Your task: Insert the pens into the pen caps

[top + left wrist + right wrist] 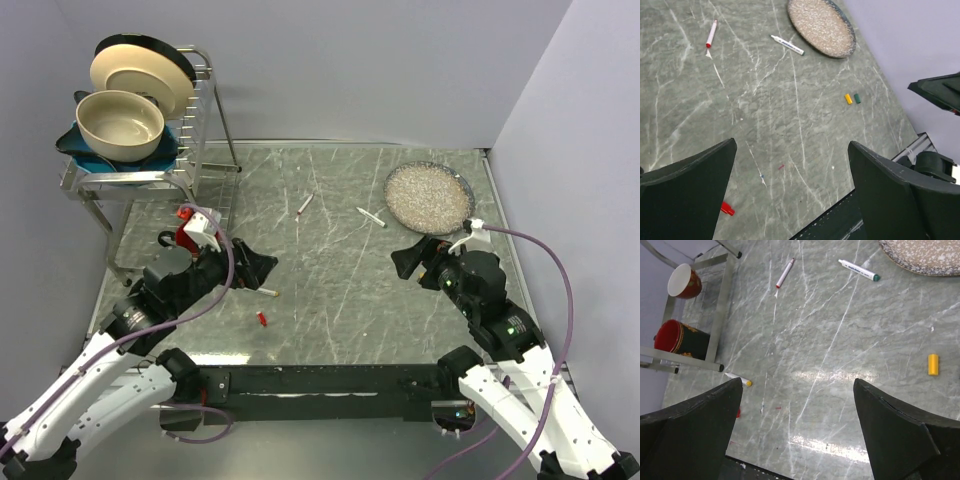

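Both arms hover well above the table, claws spread wide and empty.
Left gripper hangs near left by the yellow-tipped pen and red cap; right gripper near the yellow cap and green cap; red-tipped pen and green-tipped pen lie farther back.

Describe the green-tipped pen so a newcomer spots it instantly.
Find the speckled round plate at the far right of the table. Just left of it, not touching, lies the green-tipped pen, a slim white barrel. Its green tip and dark barrel print separate it from the red-tipped pen farther left.
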You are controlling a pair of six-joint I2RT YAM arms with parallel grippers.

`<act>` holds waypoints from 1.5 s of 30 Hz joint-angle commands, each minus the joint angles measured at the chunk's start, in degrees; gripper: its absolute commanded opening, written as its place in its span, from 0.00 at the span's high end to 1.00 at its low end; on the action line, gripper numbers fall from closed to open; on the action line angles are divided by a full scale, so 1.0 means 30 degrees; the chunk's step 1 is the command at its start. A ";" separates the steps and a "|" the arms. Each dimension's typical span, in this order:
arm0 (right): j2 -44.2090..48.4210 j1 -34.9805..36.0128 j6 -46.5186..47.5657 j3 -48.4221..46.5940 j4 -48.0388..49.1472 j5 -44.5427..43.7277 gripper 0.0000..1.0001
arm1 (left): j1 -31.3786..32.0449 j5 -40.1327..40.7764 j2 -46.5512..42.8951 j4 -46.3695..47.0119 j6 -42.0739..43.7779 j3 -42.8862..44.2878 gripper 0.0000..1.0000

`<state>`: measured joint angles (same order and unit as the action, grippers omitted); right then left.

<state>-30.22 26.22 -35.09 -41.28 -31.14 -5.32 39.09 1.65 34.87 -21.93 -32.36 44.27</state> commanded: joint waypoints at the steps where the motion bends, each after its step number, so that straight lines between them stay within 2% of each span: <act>1: -0.0152 -0.0067 0.0213 -0.1123 -0.0021 -0.0393 0.00 | -0.0023 0.1320 0.0065 0.0163 -0.0895 0.0390 0.01; 3: -0.0240 -0.0067 0.0155 -0.1211 -0.0314 -0.0540 0.00 | -0.0023 0.2578 0.0094 0.0192 -0.2185 0.0128 0.01; 4: -0.0269 -0.0067 0.0154 -0.1270 -0.0431 -0.0772 0.00 | -0.0023 0.3919 0.0211 -0.0127 -0.4193 0.0184 0.01; 6: -0.0095 -0.0068 0.0270 -0.1241 -0.0432 -0.0658 0.00 | -0.0023 0.4690 0.0883 -0.1882 -0.5788 0.0766 0.03; 7: -0.0007 -0.0096 0.0300 -0.1038 -0.0374 -0.0484 0.00 | -0.0023 0.4926 0.1205 -0.2584 -0.7101 0.0973 0.04; 12: 0.1046 -0.0096 0.0797 -0.0013 0.0357 0.0541 0.00 | 0.0152 0.5513 0.3695 -0.6159 -1.0097 0.2293 0.12; 15: 0.1603 -0.0096 0.1061 0.0574 0.0856 0.1683 0.02 | 0.0533 0.6070 0.4487 -0.6720 -1.2586 0.1973 0.19; 19: 0.1839 -0.0097 0.1385 0.0693 0.0624 0.1863 0.02 | 0.0885 0.5837 0.5395 -0.6693 -1.6652 0.0977 0.22; 23: 0.2191 -0.0097 0.1355 0.0634 0.0329 0.1803 0.02 | 0.0944 0.6158 0.7382 -0.7101 -1.8390 0.0828 0.23; 30: 0.2952 -0.0067 0.1091 0.0663 0.0213 0.1804 0.02 | 0.0944 0.7243 1.1427 -0.8946 -2.0121 0.2906 0.25; 35: 0.3246 -0.0096 0.0975 0.0575 -0.0285 0.1071 0.01 | 0.0944 0.7010 1.4648 -1.0822 -2.0972 0.4606 0.35; 39: 0.3568 -0.0067 0.1003 0.0692 -0.0228 0.1217 0.01 | 0.1032 0.6949 1.5445 -1.1437 -2.1555 0.5368 0.43; 45: 0.3568 -0.0067 0.1092 0.0692 -0.0374 0.1070 0.01 | 0.1910 0.8149 1.4189 -1.2932 -2.4482 0.5225 0.42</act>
<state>-19.97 26.22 -32.08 -39.29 -32.40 -1.15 43.48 21.56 81.03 -55.70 -98.17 58.50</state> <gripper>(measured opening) 0.990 0.570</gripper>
